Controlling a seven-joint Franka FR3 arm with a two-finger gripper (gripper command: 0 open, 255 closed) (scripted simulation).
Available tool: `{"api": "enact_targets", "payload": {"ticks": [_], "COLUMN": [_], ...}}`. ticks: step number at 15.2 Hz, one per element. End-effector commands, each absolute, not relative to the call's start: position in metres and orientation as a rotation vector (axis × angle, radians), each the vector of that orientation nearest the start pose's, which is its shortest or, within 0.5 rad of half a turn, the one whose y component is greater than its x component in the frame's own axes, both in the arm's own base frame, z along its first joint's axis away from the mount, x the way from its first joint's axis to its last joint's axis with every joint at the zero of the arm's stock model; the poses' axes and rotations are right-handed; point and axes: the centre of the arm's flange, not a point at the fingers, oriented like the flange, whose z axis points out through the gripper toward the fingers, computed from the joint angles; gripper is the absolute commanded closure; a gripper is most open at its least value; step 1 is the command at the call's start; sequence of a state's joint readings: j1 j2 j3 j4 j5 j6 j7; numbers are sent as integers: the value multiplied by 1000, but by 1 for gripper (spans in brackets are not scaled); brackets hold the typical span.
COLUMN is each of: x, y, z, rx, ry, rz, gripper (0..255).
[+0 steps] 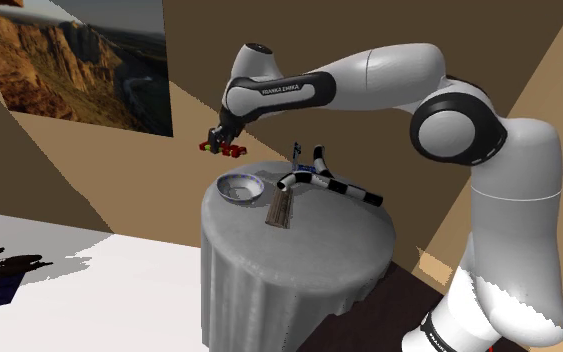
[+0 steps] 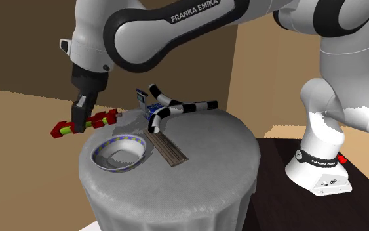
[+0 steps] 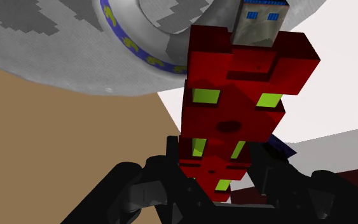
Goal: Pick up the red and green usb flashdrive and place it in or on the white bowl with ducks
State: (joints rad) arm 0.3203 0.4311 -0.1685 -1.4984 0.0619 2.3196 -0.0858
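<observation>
Your end effector (image 2: 80, 119) is clamped on the red and green USB flash drive (image 2: 104, 119), which hangs level in the air. The blue-rimmed white bowl (image 2: 96, 159) sits on the surface (image 2: 202, 170) below the drive, offset toward the second exterior view's right.

Red-green flashdrive (image 2: 101, 119) held aloft, level, blue-rimmed bowl (image 2: 118, 158) upright nearby

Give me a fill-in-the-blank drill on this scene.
1. The fingers are shut on a red and ____ flash drive.
2. The bowl with the blue-and-yellow rim is ____ inside.
3. The bowl stands on a ____ table draped in grey cloth.
Missing words: green; empty; round.
</observation>
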Motion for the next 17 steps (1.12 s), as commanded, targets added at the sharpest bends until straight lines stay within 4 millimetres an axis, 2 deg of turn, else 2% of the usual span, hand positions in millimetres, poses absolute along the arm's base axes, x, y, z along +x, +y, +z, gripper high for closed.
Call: {"api": "enact_targets", "payload": {"ticks": [1, 2, 6, 7, 17], "x": [706, 706, 659, 653, 653], "y": [130, 130, 111, 108, 108], "z": [477, 480, 494, 496, 443], "rx": [-3059, -3059, -3059, -3059, -3059], "ry": [-359, -359, -359, -359, -359], "rz": [-618, -618, -618, -618, -618], "gripper": [255, 255, 255, 255, 255]}}
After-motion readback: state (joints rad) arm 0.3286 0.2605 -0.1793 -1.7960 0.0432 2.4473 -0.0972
